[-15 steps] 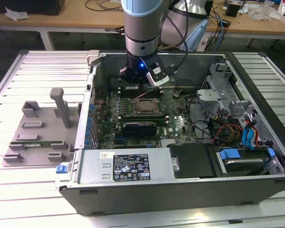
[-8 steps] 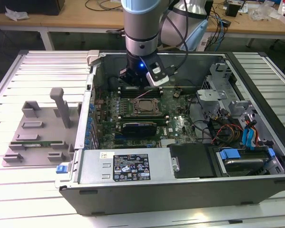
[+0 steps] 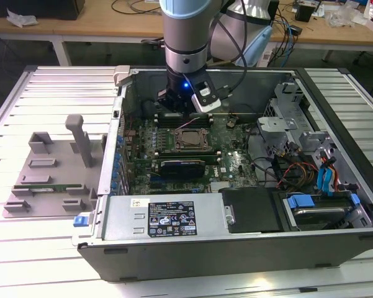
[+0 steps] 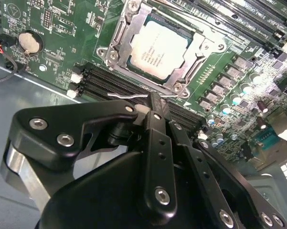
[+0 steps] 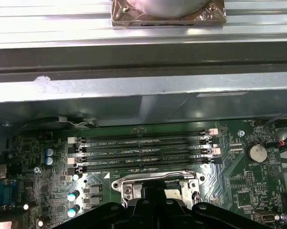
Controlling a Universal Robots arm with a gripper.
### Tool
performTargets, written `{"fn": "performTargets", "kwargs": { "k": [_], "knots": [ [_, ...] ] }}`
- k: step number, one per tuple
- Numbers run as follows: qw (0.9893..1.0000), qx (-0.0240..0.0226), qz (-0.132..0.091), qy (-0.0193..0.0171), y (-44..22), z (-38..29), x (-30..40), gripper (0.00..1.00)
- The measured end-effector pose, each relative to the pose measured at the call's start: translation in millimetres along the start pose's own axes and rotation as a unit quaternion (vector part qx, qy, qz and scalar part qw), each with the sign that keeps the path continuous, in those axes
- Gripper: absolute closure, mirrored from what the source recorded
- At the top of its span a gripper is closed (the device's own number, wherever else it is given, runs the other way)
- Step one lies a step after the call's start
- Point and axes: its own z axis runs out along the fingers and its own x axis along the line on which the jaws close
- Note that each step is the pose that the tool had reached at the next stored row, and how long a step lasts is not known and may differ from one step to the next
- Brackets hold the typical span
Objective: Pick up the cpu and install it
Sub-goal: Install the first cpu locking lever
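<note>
An open grey metal desktop computer case [image 3: 192, 236] lies on its side on a pale slatted metal table [image 3: 43, 261], w/ a wooden bench along the back. Inside the case, a green motherboard [image 3: 233, 164] covers the floor; a silver-grey power-supply box w/ a black label [image 3: 174, 218] sits along the near wall, and a metal drive cage w/ blue tabs and coloured cables [image 3: 316, 180] fills the exterior view's right. On the table at the exterior view's left rests a grey plastic fixture tray w/ raised blocks and an upright post [image 3: 49, 177]. The silver-and-blue robot arm [image 3: 185, 37] reaches down into the case, and its black gripper [image 3: 177, 108] hangs just above the board, next to the socket. In the second wrist view, the black gripper's fingers [image 4: 155, 107] look pressed together, holding nothing, their tip over the black memory slots [image 4: 114, 83] just beside the socket. The cpu [image 4: 160, 45], a flat square chip w/ silvery-grey metal top, sits seated in the silver metal socket frame [image 4: 119, 40] on the board, approx. mid-case in the exterior view [image 3: 190, 139]. A round silver coin battery [image 4: 30, 42] lies near the slots.
</note>
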Motion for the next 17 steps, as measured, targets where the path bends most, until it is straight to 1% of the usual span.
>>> {"fn": "performTargets", "kwargs": {
  "k": [3,5,7,11,12,13,14,16,17],
  "knots": [
    [1.0000,-0.0001,0.000,0.0000,0.1,1.0,-0.3,0.89],
    [1.0000,0.0000,0.000,0.0000,0.4,3.7,-2.7,0.89],
    [1.0000,0.0000,0.000,0.0000,0.4,3.9,-2.9,0.89],
    [1.0000,-0.0021,0.000,-0.0001,1.5,5.6,-2.7,0.89],
    [1.0000,-0.0042,0.000,0.0001,2.2,6.4,-2.6,0.89],
    [1.0000,-0.0049,0.000,0.0001,2.4,8.5,-2.6,0.89],
    [1.0000,-0.0049,0.000,0.0002,2.2,10.3,-3.0,0.89],
    [1.0000,-0.0048,0.000,0.0001,2.4,11.8,-3.1,0.89],
    [1.0000,-0.0049,0.000,0.0001,3.3,13.2,-3.1,0.89]
  ]
}}
